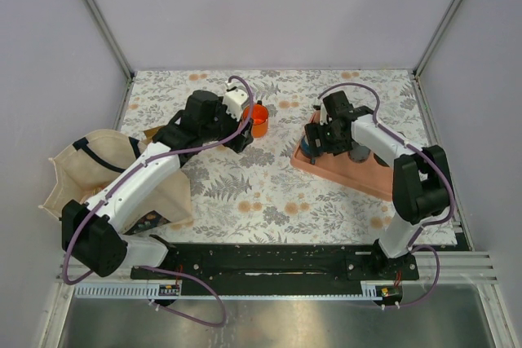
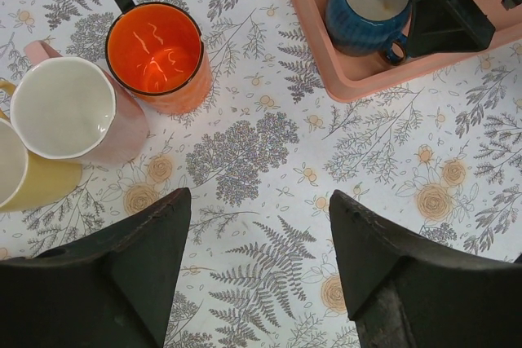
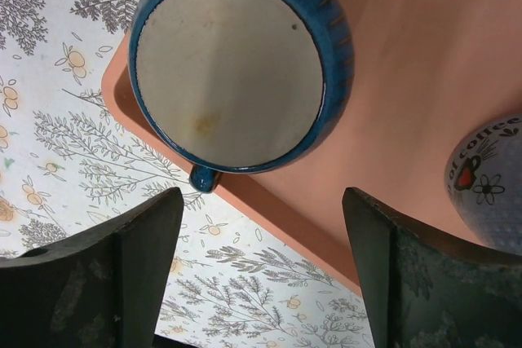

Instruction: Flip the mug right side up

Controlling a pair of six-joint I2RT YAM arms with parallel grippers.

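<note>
Right wrist view: blue mug dead ahead of the right gripper, base towards the camera, jaws spread wide and empty.

my left arm and right arm wear white shells between bulky black joints, with purple cables looping along them. both are bolted to a black rail. my pincer fingers are matte black wedges.
</note>
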